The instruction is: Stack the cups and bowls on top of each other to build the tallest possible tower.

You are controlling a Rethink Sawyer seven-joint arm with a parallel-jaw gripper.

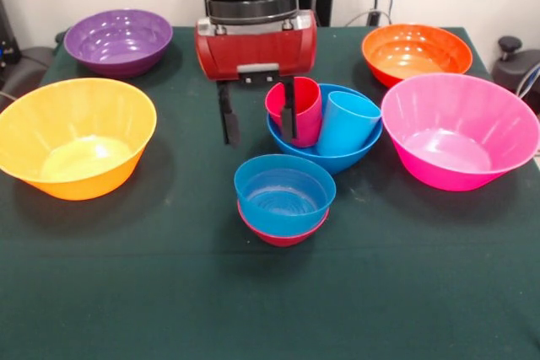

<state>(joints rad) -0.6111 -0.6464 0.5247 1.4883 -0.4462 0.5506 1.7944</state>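
My gripper (259, 139) hangs open over the table's middle, below its red housing. One finger (229, 120) stands over bare cloth. The other finger (288, 111) shows in front of the wall of the red cup (305, 111). That cup and the taller light blue cup (348, 124) lean side by side inside a mid-sized blue bowl (333, 158). Nearer the camera, a small blue bowl (284, 191) sits nested in a small red bowl (283, 236). Nothing is held between the fingers.
A big yellow-orange bowl (76, 137) stands at the left and a large pink bowl (460, 128) at the right. At the back are a purple bowl (118, 40) on the left and an orange bowl (415, 52) on the right. Green cloth (270, 309) covers the table.
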